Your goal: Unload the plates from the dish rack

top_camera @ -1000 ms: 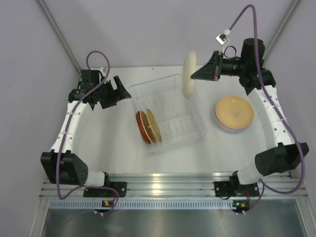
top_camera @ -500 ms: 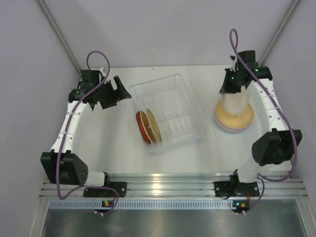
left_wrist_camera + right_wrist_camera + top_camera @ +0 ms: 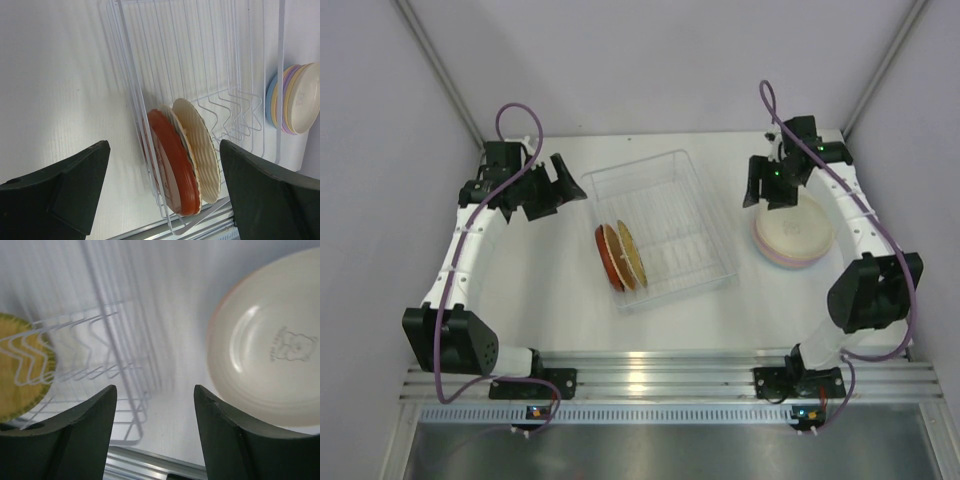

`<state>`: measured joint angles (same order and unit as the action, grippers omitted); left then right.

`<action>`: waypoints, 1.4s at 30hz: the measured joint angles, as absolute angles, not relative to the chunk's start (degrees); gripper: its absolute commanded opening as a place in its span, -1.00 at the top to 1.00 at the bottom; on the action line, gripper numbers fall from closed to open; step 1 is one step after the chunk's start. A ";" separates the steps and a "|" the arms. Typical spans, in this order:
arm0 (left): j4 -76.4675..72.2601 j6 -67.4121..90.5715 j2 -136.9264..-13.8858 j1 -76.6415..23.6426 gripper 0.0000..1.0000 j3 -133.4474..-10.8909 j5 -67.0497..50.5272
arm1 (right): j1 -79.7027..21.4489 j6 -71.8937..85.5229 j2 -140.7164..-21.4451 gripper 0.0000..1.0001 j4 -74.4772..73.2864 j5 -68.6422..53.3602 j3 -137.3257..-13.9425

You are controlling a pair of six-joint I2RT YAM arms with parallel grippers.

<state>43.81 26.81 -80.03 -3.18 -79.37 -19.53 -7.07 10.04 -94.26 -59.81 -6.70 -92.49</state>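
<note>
The left arm (image 3: 470,235) and right arm (image 3: 863,215) both reach forward, each with jaws spread apart.

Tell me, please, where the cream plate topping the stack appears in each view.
Top external: cream plate, right of centre.
Left wrist: far right edge, seen obliquely.
Right wrist: upper right, stamped face up.
Shared landmark: the dish rack.

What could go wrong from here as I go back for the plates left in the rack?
1. The red plate and mustard plate stand on edge close together in the dish rack; a grab could catch both or tip the neighbour.
2. The right gripper hangs open beside the stack; swinging away low might nudge the cream plate on top.
</note>
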 measured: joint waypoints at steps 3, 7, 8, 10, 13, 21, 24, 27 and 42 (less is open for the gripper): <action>43.79 26.81 -80.03 -3.18 -0.93 -79.37 -19.68 | -11.05 10.07 -93.38 -0.26 -58.37 -14.63 -93.56; 43.81 26.81 -80.03 -3.18 -0.93 -79.37 -19.68 | -20.56 10.57 -92.60 -0.27 -53.06 -25.89 -93.89; 43.81 26.81 -80.03 -3.18 -0.93 -79.37 -19.68 | -23.20 10.79 -92.75 -0.27 -51.92 -28.16 -93.89; 43.81 26.81 -80.03 -3.18 -0.93 -79.37 -19.68 | -27.40 11.68 -93.21 -0.25 -50.19 -31.14 -93.89; 43.81 26.81 -80.03 -3.22 -0.93 -79.37 -19.66 | -31.94 12.67 -95.29 -0.24 -48.56 -32.93 -94.61; 43.83 26.79 -80.03 -3.22 -0.93 -79.37 -19.57 | -41.87 12.47 -105.54 -0.22 -50.63 -22.96 -105.32; 43.83 26.79 -80.03 -3.22 -0.93 -79.37 -19.40 | -45.30 12.01 -107.70 -0.21 -52.53 -18.79 -108.57; 43.83 26.79 -80.03 -3.22 -0.93 -79.37 -19.20 | -48.25 11.57 -110.02 -0.21 -54.48 -14.81 -111.98; 43.88 26.35 -79.99 -3.22 -0.93 -79.11 -18.33 | -53.89 13.58 -117.56 0.53 -62.92 3.46 -116.95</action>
<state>43.88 26.35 -79.99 -3.22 -79.11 -18.33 -53.89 13.58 -117.56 -62.92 3.46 -116.95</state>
